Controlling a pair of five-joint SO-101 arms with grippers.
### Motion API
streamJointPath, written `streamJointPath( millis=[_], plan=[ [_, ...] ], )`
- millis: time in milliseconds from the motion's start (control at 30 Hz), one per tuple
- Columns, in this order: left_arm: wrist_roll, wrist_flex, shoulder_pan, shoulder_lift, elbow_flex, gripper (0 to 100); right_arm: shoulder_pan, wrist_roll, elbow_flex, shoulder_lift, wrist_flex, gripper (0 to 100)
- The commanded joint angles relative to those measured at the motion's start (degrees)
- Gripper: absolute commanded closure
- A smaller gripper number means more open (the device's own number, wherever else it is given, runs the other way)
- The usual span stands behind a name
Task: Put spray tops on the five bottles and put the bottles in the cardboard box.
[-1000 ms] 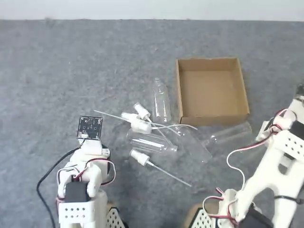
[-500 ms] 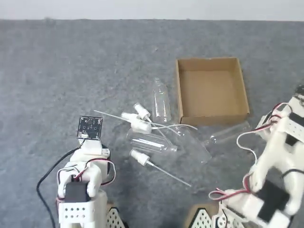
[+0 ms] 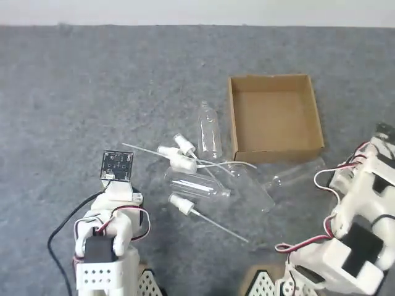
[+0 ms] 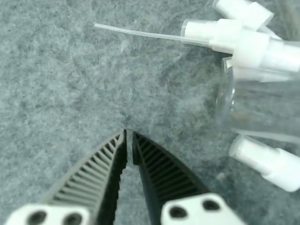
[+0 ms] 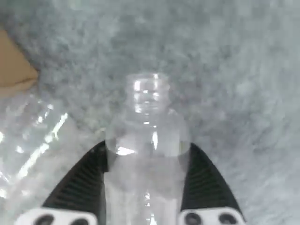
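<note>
Five bottles visible, all lying on the grey carpet (image 3: 92,80). Right gripper (image 5: 146,147): fingers (image 5: 86,178) pressed against both sides of the clear bottle (image 5: 149,117), clamped just below its shoulder, with the bare threaded neck pointing away from my wrist. Same view shows a corner of the cardboard box (image 3: 278,153) off to one side and another clear bottle body just beside the held one. From above, the held bottle is hidden under my right arm; the first bottle in sight lies just in front of the box's near wall, close to its right corner. Left gripper (image 4: 129,136): fingers together with only a hairline gap, tips over bare carpet. Left arm (image 3: 105,234) sits at the near-left of the table, well apart from the box. Second bottle (image 3: 209,131) lies just beside the box's left wall, roughly parallel to it. Third bottle (image 3: 196,185) and fourth bottle (image 3: 252,185) lie mid-table between the two arms, the fourth running up towards the box's near-left corner. White spray tops (image 3: 178,163) are bunched between the second and third bottles, their thin dip tubes crossing. Loose spray top (image 3: 181,202) lies just in front of the third bottle, its long tube angled across the carpet towards my right arm. In the left wrist view the tops and the third bottle's end are near my fingertips but not touching.
</note>
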Motion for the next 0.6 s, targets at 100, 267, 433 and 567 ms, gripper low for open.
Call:
streamJointPath(
  millis=[100,267,433,567],
  plan=[
    [-5.5,-5.5,-0.3,-1.2,-0.7,99,2.9,33.1,-0.4,-1.5,-1.3,99.2],
    [-23.0,-8.5,0.7,-1.1,-5.6,99,6.4,43.6,-0.2,-5.9,-1.4,99.2],
    [-23.6,-2.1,6.1,-0.4,-14.7,99,10.1,49.5,0.2,-9.5,-1.4,99.2],
    [-23.4,-3.3,11.2,7.8,-17.2,96,10.0,50.7,2.3,-9.5,-1.5,99.2]
  ],
)
